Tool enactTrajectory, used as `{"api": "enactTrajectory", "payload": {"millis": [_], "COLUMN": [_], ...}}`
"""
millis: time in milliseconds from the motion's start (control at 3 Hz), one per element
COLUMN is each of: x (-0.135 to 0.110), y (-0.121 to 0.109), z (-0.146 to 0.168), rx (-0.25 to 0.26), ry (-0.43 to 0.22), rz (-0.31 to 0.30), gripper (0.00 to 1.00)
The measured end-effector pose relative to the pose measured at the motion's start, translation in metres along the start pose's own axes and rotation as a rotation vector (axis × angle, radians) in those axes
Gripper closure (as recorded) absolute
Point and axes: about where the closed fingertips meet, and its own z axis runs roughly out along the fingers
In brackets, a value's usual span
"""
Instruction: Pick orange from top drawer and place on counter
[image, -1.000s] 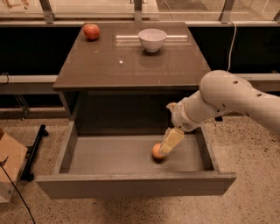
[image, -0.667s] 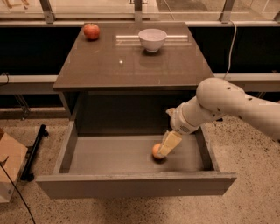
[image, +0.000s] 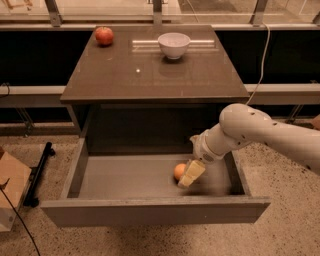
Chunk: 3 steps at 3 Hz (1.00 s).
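Observation:
The orange (image: 178, 171) lies on the grey bottom of the open top drawer (image: 120, 177), right of its middle. My gripper (image: 191, 174) reaches down into the drawer from the right and sits against the orange's right side, covering part of it. The orange rests on the drawer bottom. The dark brown counter (image: 150, 75) is the cabinet top above the drawer.
A red apple (image: 104, 35) sits at the counter's back left and a white bowl (image: 174, 45) at its back middle. My white arm (image: 260, 132) crosses in from the right. A cardboard box (image: 10, 192) and a black stand (image: 37, 172) are on the floor to the left.
The arm's upper part has shifted slightly left and lower. The gripper stays at the orange, which has not moved.

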Motion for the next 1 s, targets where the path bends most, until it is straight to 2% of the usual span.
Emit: {"api": "enactTrajectory", "payload": {"millis": [333, 1000], "x": [0.0076, 0.0112], "y": [0.011, 0.0187], "z": [0.0137, 0.0135], "rx": [-0.029, -0.041], "ry": [0.0, -0.003], "rz": [0.022, 0.035], "gripper": [0.26, 0.72]}}
